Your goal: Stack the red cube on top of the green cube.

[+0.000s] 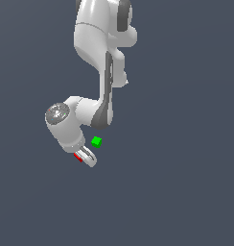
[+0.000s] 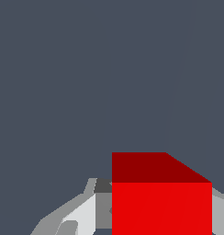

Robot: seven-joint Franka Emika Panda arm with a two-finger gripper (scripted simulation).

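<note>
The red cube (image 2: 161,202) fills the space between my two fingers in the wrist view, with a finger pad against each of its sides. In the exterior view only a sliver of the red cube (image 1: 78,157) shows beside the fingers. My gripper (image 1: 86,157) is shut on it, low over the grey floor. The green cube (image 1: 96,141) sits on the floor just beyond the gripper, toward the exterior view's right and slightly farther back, apart from the fingers. The green cube does not show in the wrist view.
The arm's links (image 1: 102,57) reach down from the top of the exterior view, and the wrist (image 1: 64,122) hangs over the spot beside the green cube. The plain dark grey floor (image 1: 186,192) spreads all around.
</note>
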